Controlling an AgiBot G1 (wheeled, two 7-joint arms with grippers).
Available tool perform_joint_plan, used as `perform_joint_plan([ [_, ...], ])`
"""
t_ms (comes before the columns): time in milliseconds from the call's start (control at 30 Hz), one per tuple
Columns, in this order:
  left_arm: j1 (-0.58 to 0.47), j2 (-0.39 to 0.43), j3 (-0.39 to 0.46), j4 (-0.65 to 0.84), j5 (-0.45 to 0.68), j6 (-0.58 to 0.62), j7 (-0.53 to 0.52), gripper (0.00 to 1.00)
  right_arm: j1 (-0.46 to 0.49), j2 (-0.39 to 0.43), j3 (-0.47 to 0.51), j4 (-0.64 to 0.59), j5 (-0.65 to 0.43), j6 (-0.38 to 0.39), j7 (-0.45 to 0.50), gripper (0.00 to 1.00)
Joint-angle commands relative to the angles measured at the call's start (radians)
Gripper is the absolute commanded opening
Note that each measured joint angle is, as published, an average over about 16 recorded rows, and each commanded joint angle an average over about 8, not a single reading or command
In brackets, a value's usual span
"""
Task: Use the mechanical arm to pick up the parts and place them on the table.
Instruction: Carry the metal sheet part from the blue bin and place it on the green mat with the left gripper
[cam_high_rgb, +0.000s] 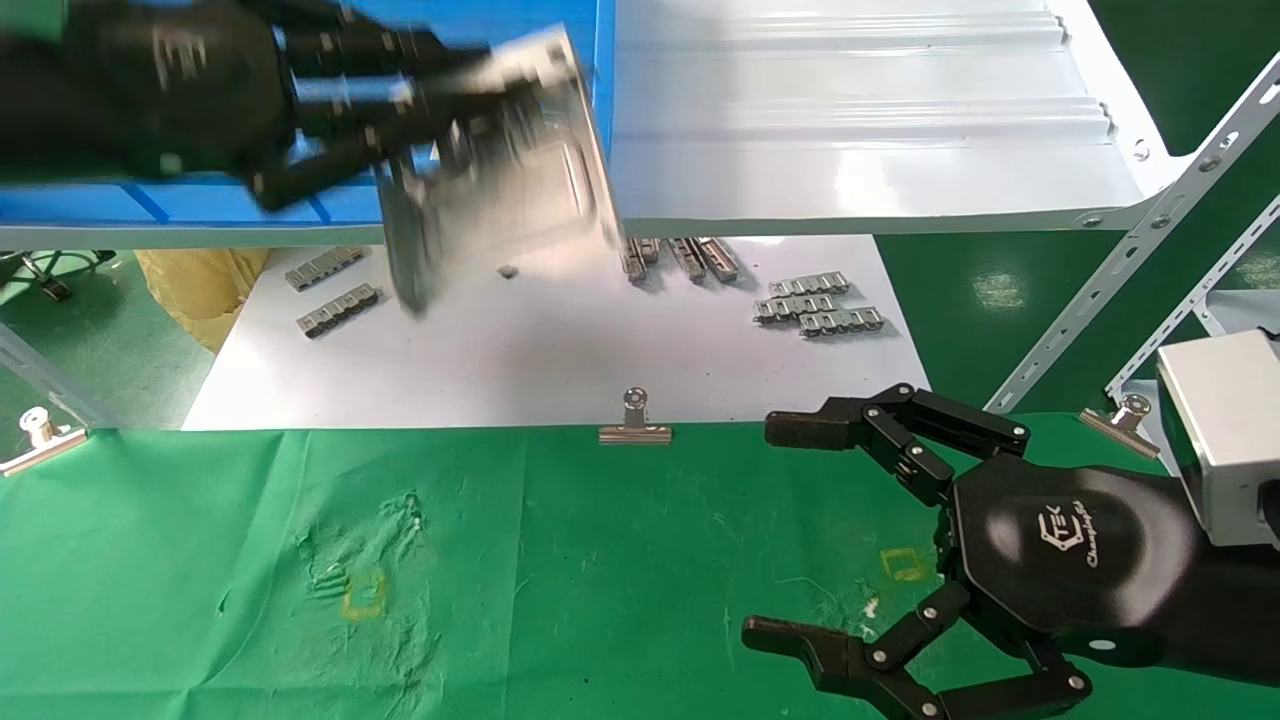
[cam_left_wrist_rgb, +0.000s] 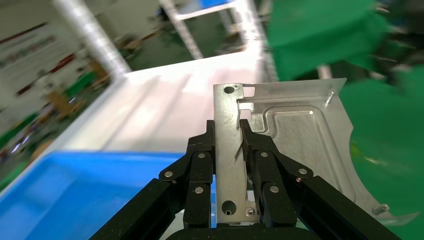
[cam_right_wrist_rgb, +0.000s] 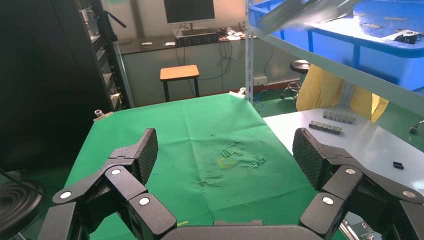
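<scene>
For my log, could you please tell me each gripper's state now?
Left gripper: closed on a metal part, lifted.
Right gripper: open, empty, over the table.

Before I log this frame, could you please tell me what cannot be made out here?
- Silvery stamped sheet-metal part: motion-blurred in head view; its lower edge is hidden by the left end effector in left wrist view.
- Blue plastic bin: contents hidden by the left arm.
- Small grey toothed strips: too small.
</scene>
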Motion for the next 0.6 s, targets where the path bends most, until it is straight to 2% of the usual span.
perform_joint_plan([
  [33,0.052,-0.036,0.034,-0.124,-0.074,0.001,-0.009,0.00,0.000,0.000,0.000,0.000,0.000,0.000,0.000,1.00],
  [200,0.100,-0.122,0.158,-0.250,-0.145,-0.007,0.014,0.00,0.000,0.000,0.000,0.000,0.000,0.000,0.000,1.00],
  [467,0.111,-0.181,0.367,-0.256,-0.046,-0.014,0.176,0.00,0.000,0.000,0.000,0.000,0.000,0.000,0.000,1.00],
  [600,0.105,-0.184,0.454,-0.211,0.003,-0.017,0.217,0.00,0.000,0.000,0.000,0.000,0.000,0.000,0.000,1.00],
])
